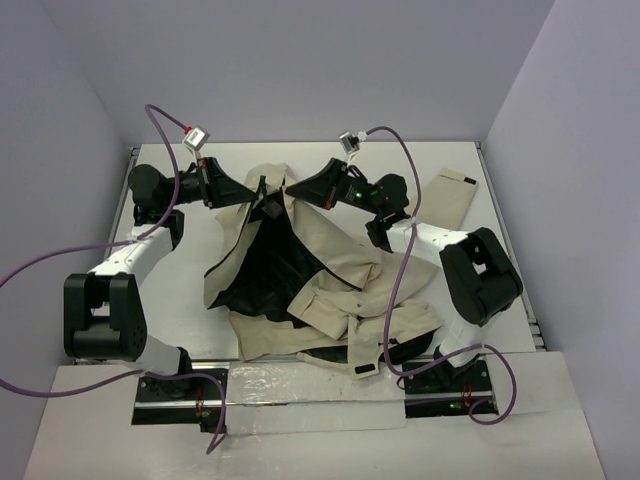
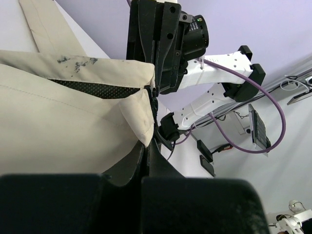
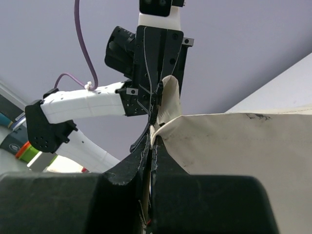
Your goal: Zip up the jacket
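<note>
The beige jacket (image 1: 330,280) lies crumpled in the middle of the table with its black lining (image 1: 265,265) showing. Its far end is lifted between both grippers. My left gripper (image 1: 262,190) is shut on a corner of the jacket's front edge, seen in the left wrist view (image 2: 146,141) with beige fabric (image 2: 58,112) and dark zipper tape. My right gripper (image 1: 292,190) faces it, tips almost touching, shut on the other front edge (image 3: 158,129); beige cloth (image 3: 234,146) hangs to the right of its jaws.
A tan flat piece (image 1: 452,195) lies at the back right of the white table (image 1: 520,260). Purple cables (image 1: 160,130) loop above both arms. Lilac walls close the back and sides. A clear strip (image 1: 300,400) runs along the near edge.
</note>
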Motion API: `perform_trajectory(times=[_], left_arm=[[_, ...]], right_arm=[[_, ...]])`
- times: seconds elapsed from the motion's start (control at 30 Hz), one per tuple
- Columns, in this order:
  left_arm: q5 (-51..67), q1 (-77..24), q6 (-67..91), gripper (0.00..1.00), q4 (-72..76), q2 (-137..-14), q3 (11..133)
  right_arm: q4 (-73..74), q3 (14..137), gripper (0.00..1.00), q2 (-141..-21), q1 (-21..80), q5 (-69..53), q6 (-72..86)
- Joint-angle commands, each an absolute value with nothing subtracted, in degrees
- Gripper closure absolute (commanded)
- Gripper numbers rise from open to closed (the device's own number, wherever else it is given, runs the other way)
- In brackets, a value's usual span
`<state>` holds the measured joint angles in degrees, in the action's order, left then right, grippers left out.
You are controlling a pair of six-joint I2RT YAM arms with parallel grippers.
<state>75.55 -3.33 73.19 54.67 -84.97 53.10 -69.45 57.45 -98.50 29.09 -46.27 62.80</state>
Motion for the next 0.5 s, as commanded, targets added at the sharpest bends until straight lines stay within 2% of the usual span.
perform_trajectory(times=[0.0,0.47], left_arm=[[76.2,-3.8,74.4,1.00,59.8,-83.2,53.1],[76.4,-4.0,74.2,1.00,59.5,-82.5,52.8]], right_arm=[[-70.2,60.9,1.00,-95.9,29.8,-47.1,59.4],[-64.4,66.9,1.00,-98.9,30.6,-48.2,55.1]])
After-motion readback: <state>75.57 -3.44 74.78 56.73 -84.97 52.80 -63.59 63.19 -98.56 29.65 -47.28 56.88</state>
